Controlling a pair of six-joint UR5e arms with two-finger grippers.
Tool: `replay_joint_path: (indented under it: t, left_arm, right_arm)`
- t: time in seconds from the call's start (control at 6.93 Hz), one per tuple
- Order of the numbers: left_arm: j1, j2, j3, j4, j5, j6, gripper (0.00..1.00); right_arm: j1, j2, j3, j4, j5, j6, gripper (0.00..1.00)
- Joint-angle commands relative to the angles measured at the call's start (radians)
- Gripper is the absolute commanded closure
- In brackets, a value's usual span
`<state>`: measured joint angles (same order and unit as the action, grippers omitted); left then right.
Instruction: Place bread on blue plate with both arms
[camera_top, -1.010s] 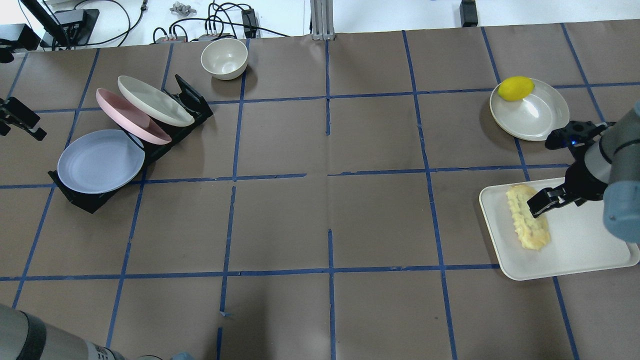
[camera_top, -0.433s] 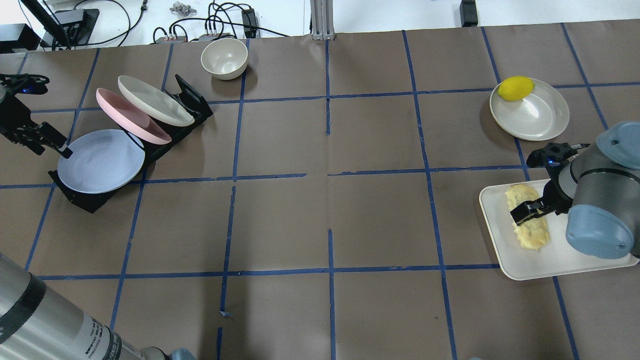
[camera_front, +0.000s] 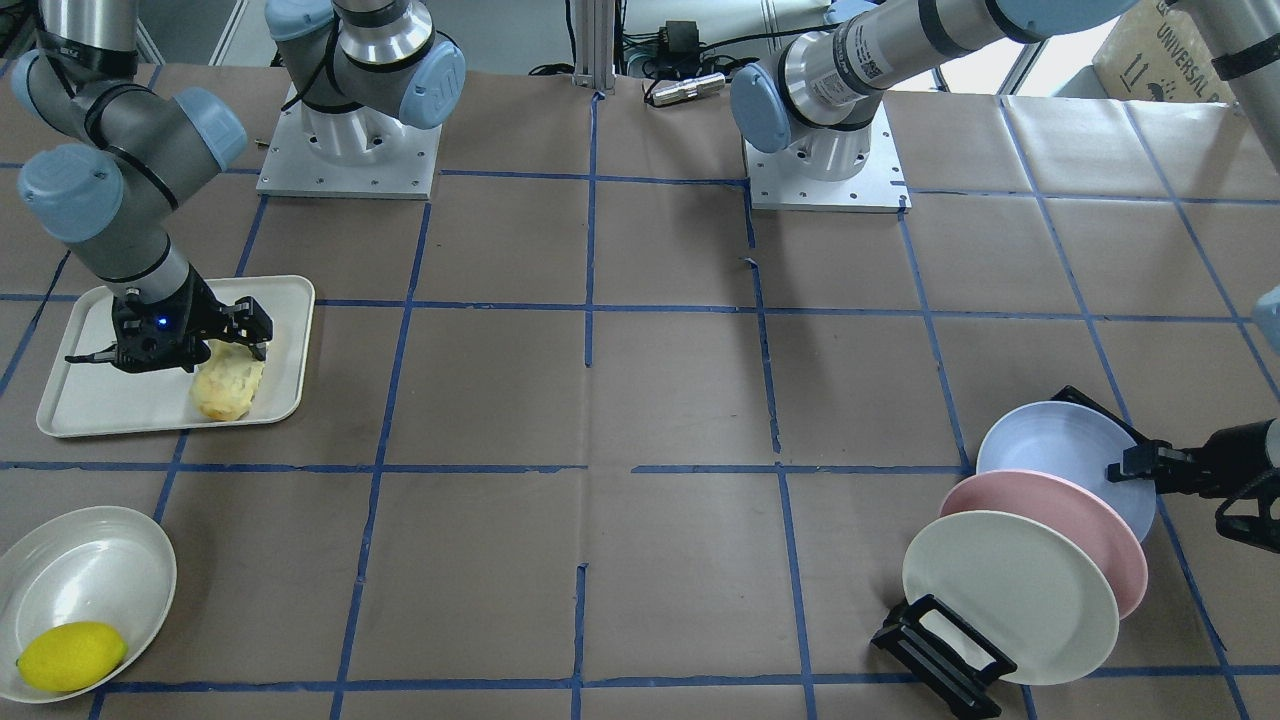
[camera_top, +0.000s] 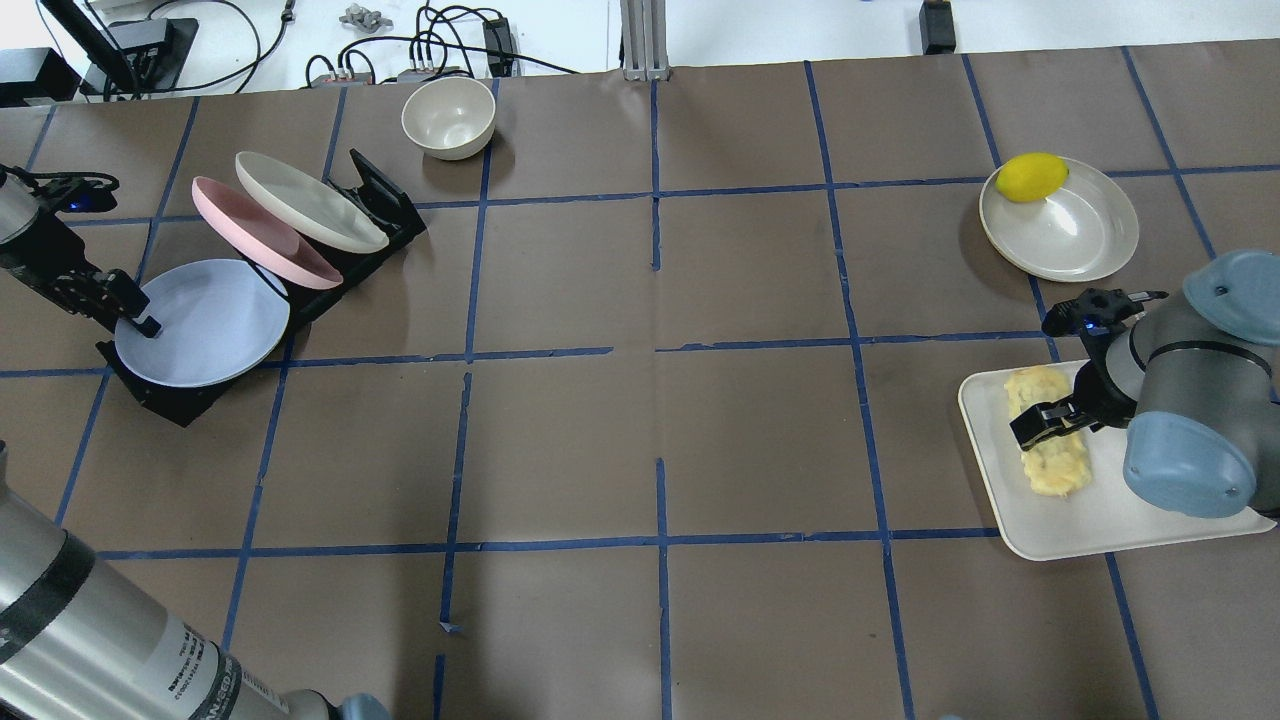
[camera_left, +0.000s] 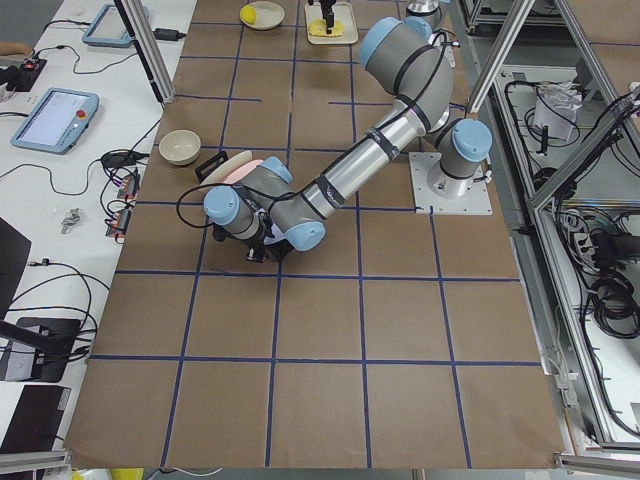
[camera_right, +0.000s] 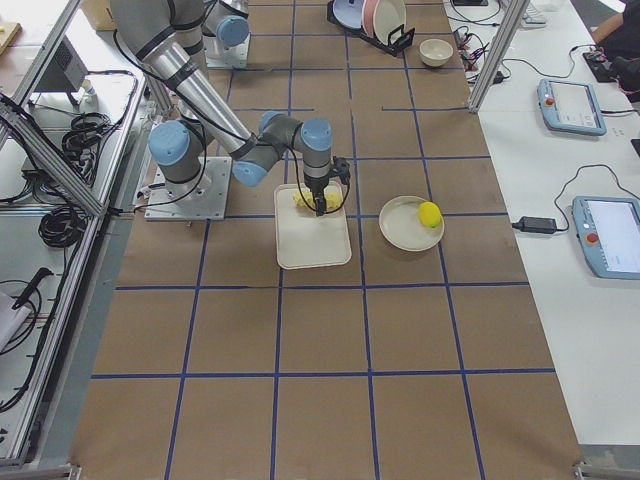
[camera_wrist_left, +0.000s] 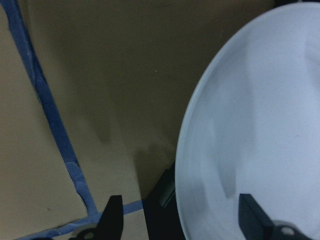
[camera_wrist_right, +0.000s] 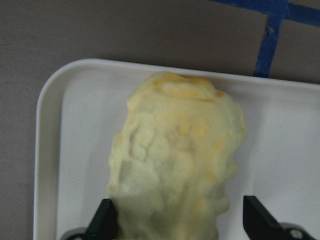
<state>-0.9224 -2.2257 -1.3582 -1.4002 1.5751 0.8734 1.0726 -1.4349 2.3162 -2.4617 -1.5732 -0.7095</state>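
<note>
Bread (camera_top: 1058, 465) on tray (camera_top: 1100, 520), right hand (camera_wrist_right: 180, 220) spread astride it, blue plate (camera_top: 205, 320) in rack (camera_top: 160, 400), left hand (camera_wrist_left: 182, 217) spread across rim

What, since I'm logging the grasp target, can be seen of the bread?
The bread is an oblong, pale-yellow loaf with a lumpy, ridged top and faint yellow-orange streaks, looking like soft pastry. It lies flat on the white tray, along the tray's edge nearest the table's middle. The right pincer stands open astride it, a finger on each side; whether either touches it is unclear.
</note>
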Motion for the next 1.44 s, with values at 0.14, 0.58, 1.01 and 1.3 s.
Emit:
replay_joint_path:
  t: [0.14, 0.58, 1.01, 1.3]
  left_arm:
    - [-0.003, -0.003, 0.051, -0.011, -0.003, -0.001, 0.88]
    - [-0.007, -0.005, 0.136, -0.075, -0.004, 0.002, 0.97]
    - [-0.006, 0.073, 0.125, -0.140, 0.009, 0.012, 0.97]
    - [0.017, 0.225, 0.070, -0.259, 0.046, 0.042, 0.97]
  right_arm:
    - [0.016, -0.068, -0.082, 0.207, -0.002, 0.045, 0.84]
    - [0.066, -0.110, -0.279, 0.522, -0.010, 0.081, 0.92]
    - [0.119, -0.108, -0.455, 0.767, -0.019, 0.122, 0.92]
    - [0.229, -0.107, -0.597, 0.939, -0.021, 0.275, 0.92]
